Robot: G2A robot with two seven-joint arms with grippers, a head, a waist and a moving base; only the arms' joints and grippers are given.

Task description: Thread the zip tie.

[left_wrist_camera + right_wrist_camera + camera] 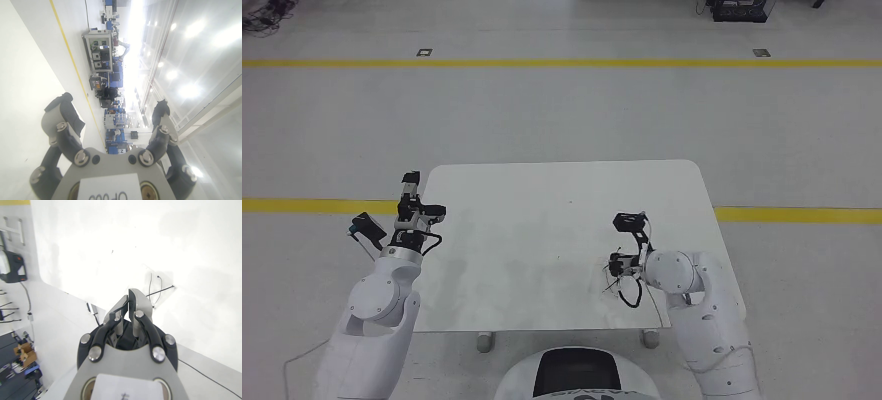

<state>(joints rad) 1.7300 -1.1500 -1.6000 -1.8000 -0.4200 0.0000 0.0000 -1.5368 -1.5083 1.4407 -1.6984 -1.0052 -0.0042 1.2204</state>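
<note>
Pressing pad against pad, the right gripper (128,301) is closed, with its two grey fingers meeting at the tips and a thin black zip tie held between them. It hangs low over the table (562,200), above the near part of the top on the robot's right, not far in from the table's near edge.

Just beyond those closed tips, farther in over the table, lie the other zip ties (160,290). They are thin black strips, about three of them, loose and flat on the table. One runs straight and the others curve, and they cross one another near their lower ends. Small heads show at two of the ends. Whether any tail passes through a head cannot be told. They rest on a clear sheet (168,281) that lies flat on the table, and the gripper is close to them without touching.

The left gripper (113,100) is open, with its dark fingers spread wide and nothing between them. It sits at the table's left edge, raised, and points away from the robot toward the table's far side.

The table itself is white with rounded corners. It stands on a pale floor (562,120), and a yellow line (562,63) crosses that floor well beyond the table's far edge.
</note>
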